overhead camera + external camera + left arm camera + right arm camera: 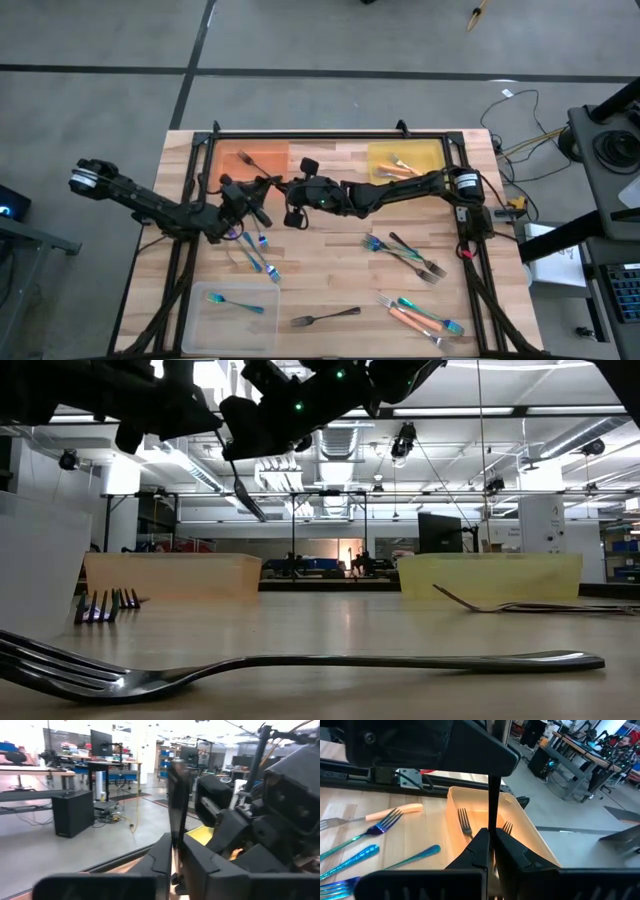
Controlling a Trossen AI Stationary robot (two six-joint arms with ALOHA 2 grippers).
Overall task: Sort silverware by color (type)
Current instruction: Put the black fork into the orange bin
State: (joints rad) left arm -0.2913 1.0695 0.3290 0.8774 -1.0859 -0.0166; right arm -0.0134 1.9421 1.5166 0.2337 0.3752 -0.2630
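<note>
Above the bench near the orange tray, both grippers meet at one dark fork, held upright in the air. The right gripper has its fingers clenched on the fork; the left gripper fingers are pressed nearly together around it too. Both arms are stretched inward. Other forks lie scattered on the bench, clear of the arms.

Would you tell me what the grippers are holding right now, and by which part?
Both the left gripper and the right gripper have their jaws shut on one dark grey utensil, gripping its slim handle; its head hangs free.
</note>
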